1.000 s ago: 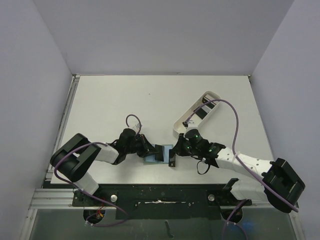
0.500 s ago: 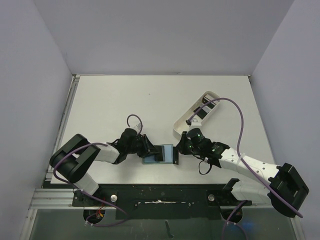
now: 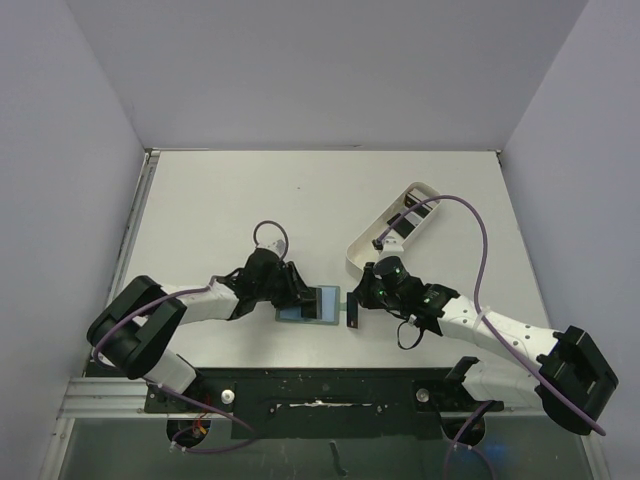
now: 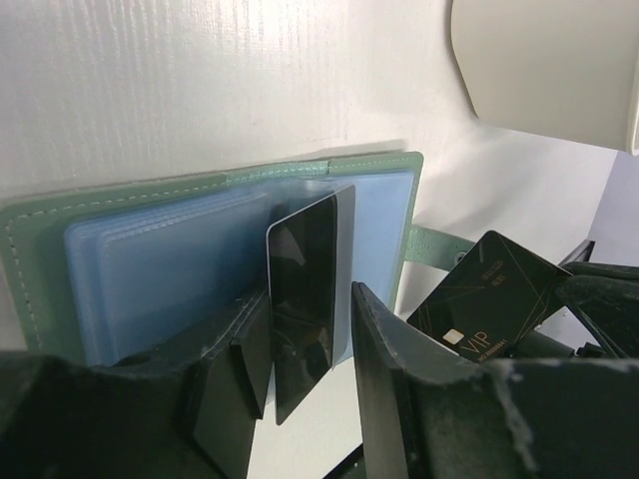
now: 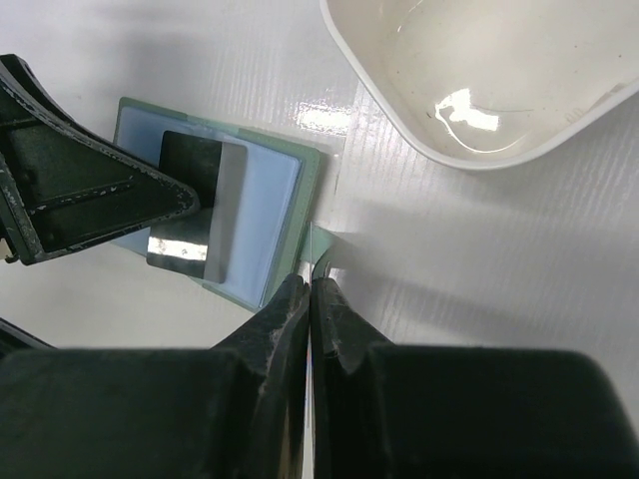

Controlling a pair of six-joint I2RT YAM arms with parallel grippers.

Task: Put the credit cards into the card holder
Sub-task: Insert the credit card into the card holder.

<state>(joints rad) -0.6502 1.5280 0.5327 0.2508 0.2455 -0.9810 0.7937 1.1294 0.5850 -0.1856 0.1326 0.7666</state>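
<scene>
The card holder (image 4: 150, 264) lies open on the table, directly under the left gripper (image 4: 312, 329), whose fingers are open around a black card (image 4: 310, 259) standing partly in a blue pocket. Just beyond its tips, the right gripper (image 5: 310, 299) pinches a second card (image 4: 486, 299) beside the snap tab (image 4: 431, 244). I judge that nothing pins the holder, so a push may slide it or bend the card past the pocket. The grippers are also near enough to collide.
</scene>
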